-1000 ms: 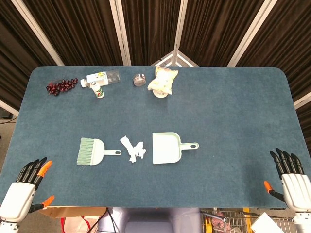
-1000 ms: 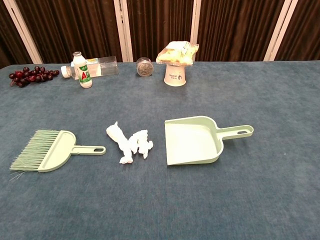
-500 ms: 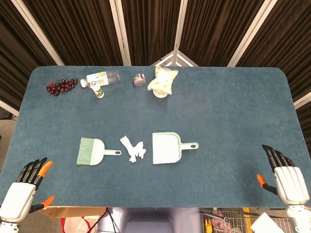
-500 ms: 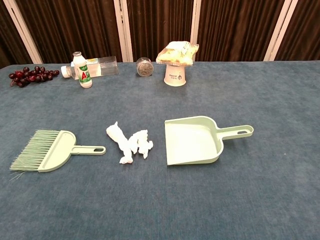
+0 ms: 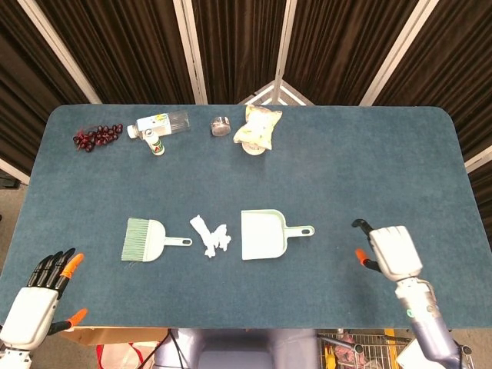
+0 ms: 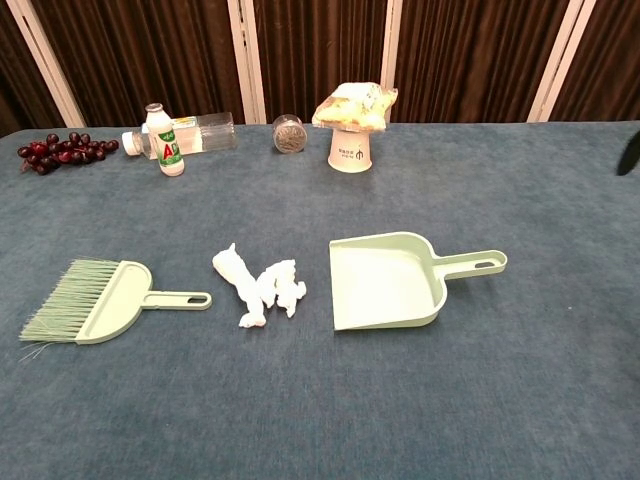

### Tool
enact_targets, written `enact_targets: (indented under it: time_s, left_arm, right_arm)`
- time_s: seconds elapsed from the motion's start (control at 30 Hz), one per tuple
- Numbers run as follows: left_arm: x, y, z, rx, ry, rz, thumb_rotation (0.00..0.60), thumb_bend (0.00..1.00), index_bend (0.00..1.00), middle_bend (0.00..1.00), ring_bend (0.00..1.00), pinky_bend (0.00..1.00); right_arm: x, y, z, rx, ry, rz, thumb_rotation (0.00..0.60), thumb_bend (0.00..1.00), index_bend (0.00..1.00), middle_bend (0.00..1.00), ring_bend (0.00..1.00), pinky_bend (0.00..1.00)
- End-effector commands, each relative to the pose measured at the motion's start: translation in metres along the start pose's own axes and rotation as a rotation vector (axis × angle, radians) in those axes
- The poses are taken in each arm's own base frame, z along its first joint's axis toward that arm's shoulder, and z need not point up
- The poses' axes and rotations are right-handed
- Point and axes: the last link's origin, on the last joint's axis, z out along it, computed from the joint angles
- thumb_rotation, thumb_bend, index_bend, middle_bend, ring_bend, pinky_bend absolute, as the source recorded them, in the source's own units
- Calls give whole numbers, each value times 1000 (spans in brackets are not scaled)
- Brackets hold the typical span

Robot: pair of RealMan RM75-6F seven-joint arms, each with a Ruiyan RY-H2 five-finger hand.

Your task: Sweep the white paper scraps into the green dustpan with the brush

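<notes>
Fingers mostly closed, your right hand [image 5: 393, 251] hovers empty right of the green plastic dustpan [image 5: 263, 234] (left hand [image 5: 38, 301] open).

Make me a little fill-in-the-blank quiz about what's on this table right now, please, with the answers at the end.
1. The white paper scraps lie between the brush and the green ____.
2. The dustpan has its handle pointing toward the robot's ____ hand.
3. The left hand holds ____.
4. At the far left of the table lies a bunch of dark red ____.

Missing words: dustpan; right; nothing; grapes
</notes>
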Motion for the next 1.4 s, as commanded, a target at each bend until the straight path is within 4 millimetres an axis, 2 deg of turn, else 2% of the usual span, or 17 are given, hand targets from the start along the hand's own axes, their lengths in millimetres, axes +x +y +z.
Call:
enact_targets:
  time_s: [0.03, 0.27, 0.53, 0.87, 1.13, 1.4]
  left_arm:
    - [1, 0, 0, -4, 2, 4, 600, 0, 0, 0, 0, 61]
    - [2, -2, 0, 2, 8, 0, 600, 0, 0, 0, 0, 61]
    - [2, -3, 0, 6, 5, 4, 600, 0, 0, 0, 0, 60]
    - [1, -3, 1, 4, 2, 4, 600, 0, 0, 0, 0, 60]
    - [0, -3, 2, 8, -3, 7, 600, 0, 0, 0, 0, 60]
    - [-1, -3, 4, 10, -5, 14, 600, 0, 0, 0, 0, 61]
  right_arm:
    - [-11, -30, 25, 23, -34, 4, 600, 311, 390, 908, 903, 871]
    - [-32, -63, 51, 16, -72, -7, 600, 310, 396, 909, 903, 871]
    - [-51, -79, 65, -5, -99, -15, 600, 311, 397, 908, 903, 871]
    - [-70, -85, 74, -29, -122, -16, 600, 310, 396, 909, 903, 871]
    - [-87, -81, 77, -62, -138, -20, 600, 310, 397, 908, 903, 871]
    - [-89, -78, 86, -78, -131, -20, 600, 310, 403, 908, 903, 871]
